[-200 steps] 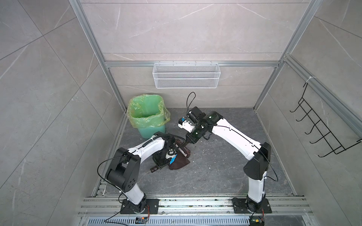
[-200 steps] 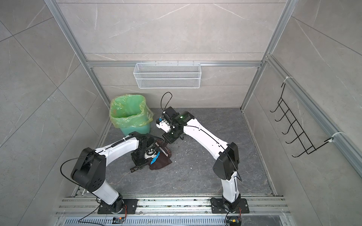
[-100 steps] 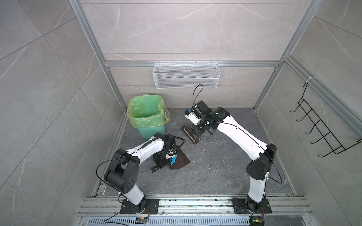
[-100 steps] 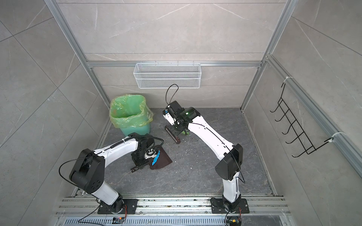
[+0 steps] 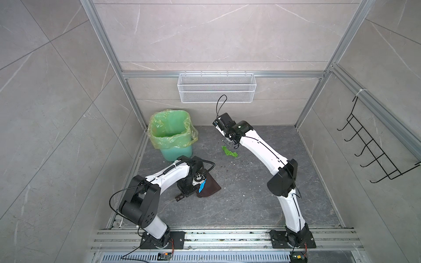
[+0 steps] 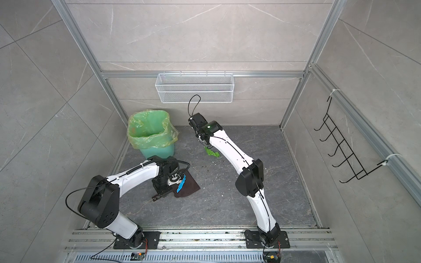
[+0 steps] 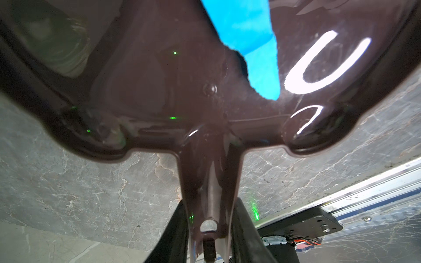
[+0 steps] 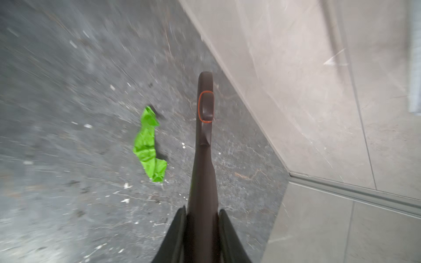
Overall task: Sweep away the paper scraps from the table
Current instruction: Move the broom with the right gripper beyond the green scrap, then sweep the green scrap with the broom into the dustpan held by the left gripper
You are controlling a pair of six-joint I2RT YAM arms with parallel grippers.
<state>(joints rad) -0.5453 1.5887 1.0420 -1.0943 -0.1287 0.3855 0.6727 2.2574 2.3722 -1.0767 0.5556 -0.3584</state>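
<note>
When the table (image 5: 250, 205) is read as a clock face, a green paper scrap (image 5: 229, 151) is noted lying near 12 o'clock, and a blue scrap (image 5: 202, 185) is lodged in the dustpan (image 5: 213, 187) near 9 o'clock. The dustpan's handle is clamped by the left gripper (image 7: 209, 218). A brush handle (image 8: 205, 136) is pinched by the right gripper (image 8: 202, 214), just 12 o'clock of the green scrap.
</note>
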